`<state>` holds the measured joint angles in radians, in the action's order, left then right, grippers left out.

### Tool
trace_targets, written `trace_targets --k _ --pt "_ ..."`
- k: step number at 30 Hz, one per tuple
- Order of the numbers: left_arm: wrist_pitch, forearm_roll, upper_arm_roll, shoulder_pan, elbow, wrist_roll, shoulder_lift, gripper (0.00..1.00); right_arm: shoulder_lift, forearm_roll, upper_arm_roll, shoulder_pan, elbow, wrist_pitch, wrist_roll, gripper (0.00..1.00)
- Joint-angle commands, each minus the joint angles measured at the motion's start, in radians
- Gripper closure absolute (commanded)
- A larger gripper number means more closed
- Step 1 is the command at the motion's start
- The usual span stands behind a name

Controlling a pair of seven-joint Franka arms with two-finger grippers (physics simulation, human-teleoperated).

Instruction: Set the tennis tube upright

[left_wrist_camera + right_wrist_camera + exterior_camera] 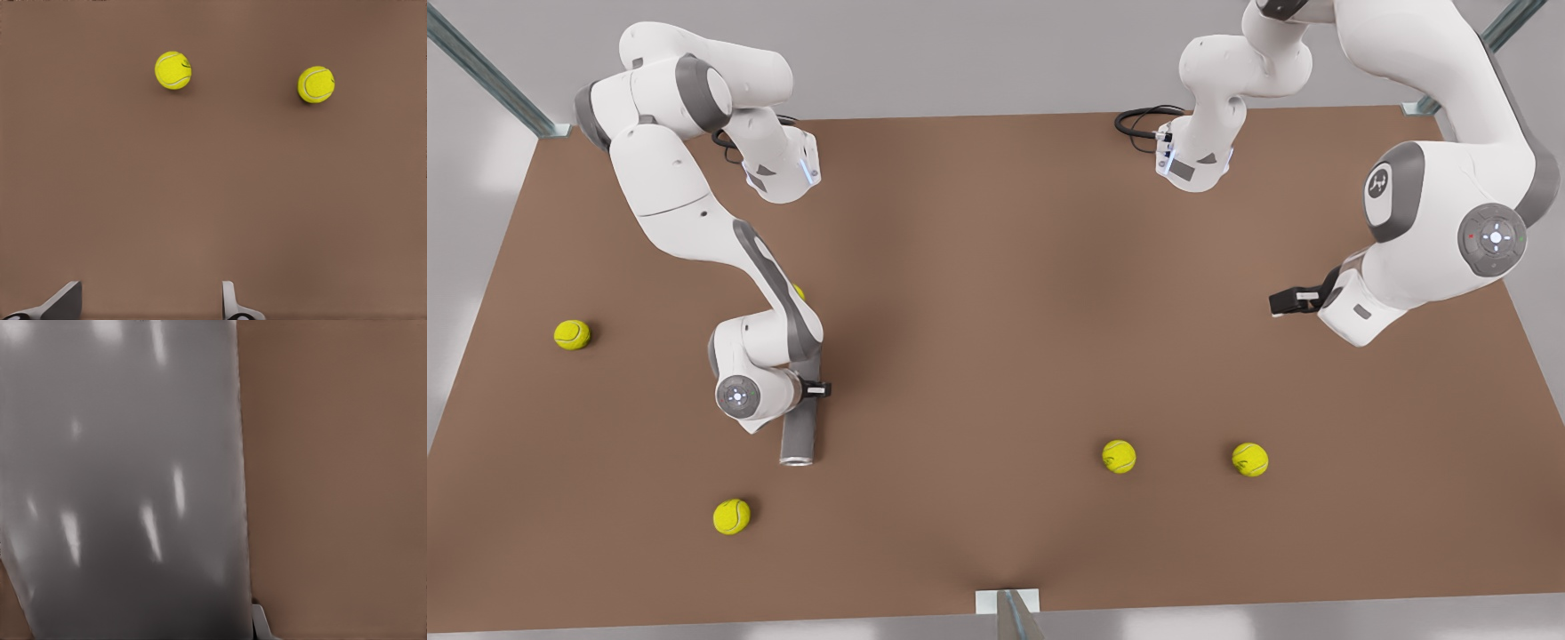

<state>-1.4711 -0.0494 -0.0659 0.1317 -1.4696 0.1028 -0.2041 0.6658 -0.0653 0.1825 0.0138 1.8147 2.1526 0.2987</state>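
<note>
The right gripper [815, 388] sits astride the tube [801, 428], which lies flat on the table [996, 267], rim end poking out past it; whether the fingers clamp it I cannot tell. The left gripper [1282, 303] waits well apart, fingers [230, 300] spread, empty.

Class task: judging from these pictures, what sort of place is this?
Probably a simulated robot test bench: a bare brown table with metal frame struts, tennis balls and a tennis tube lying on it.

yellow tennis balls [572, 334], brown table [996, 267]
</note>
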Motion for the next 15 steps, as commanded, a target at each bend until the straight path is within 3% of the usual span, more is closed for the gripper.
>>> trace_targets --k 1,15 --pt "0.0 0.0 0.0 0.0 0.0 0.0 0.0 0.0 0.0 -0.001 0.0 0.0 0.0 0.0 0.0 0.28" --pt "-0.005 0.002 0.0 0.0 0.002 0.0 0.002 0.0 -0.071 -0.047 0.097 0.04 -0.087 -0.06 -0.171 0.28"
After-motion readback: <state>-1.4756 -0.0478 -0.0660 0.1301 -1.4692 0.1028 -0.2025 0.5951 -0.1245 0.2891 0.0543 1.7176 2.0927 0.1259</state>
